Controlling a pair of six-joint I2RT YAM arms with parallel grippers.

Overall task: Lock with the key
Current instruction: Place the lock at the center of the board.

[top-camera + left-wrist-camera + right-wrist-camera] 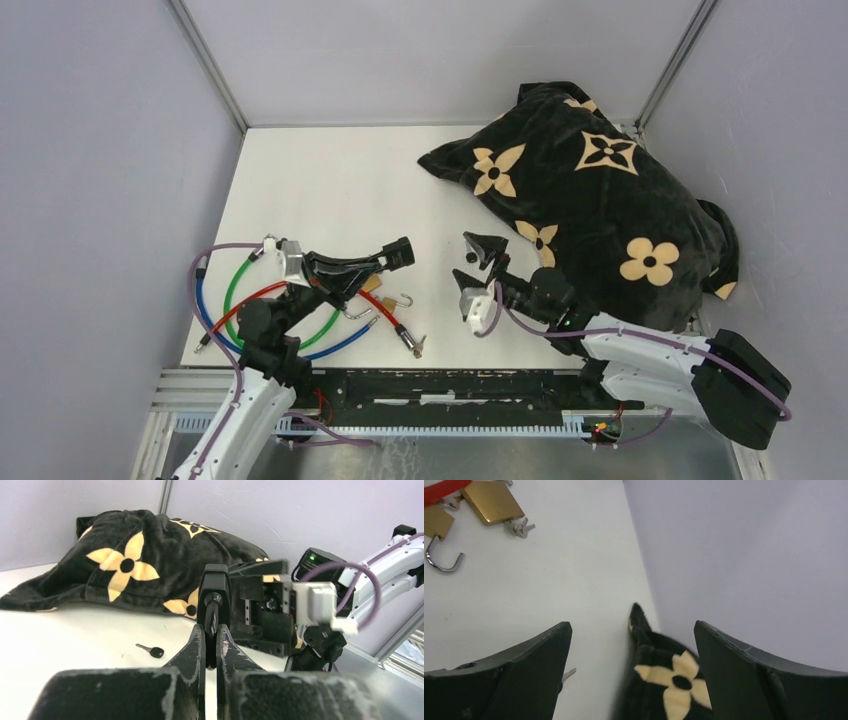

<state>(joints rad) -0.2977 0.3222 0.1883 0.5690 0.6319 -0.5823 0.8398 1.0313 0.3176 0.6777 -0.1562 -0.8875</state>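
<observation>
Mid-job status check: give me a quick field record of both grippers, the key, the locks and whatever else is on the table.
left gripper: shut on the black lock head, held above the table
right gripper: open, holding nothing
key: black-headed, lying flat on the table, held by neither gripper
brass padlocks: two, one with its shackle open
cables: red, green and blue, looped beside the left arm
pillow: black with a flower pattern, far right

Pillow (590,200) plush black cloth; padlock (491,501) brushed brass; table (330,180) matt white; cable lock (214,587) body shiny silver metal.
</observation>
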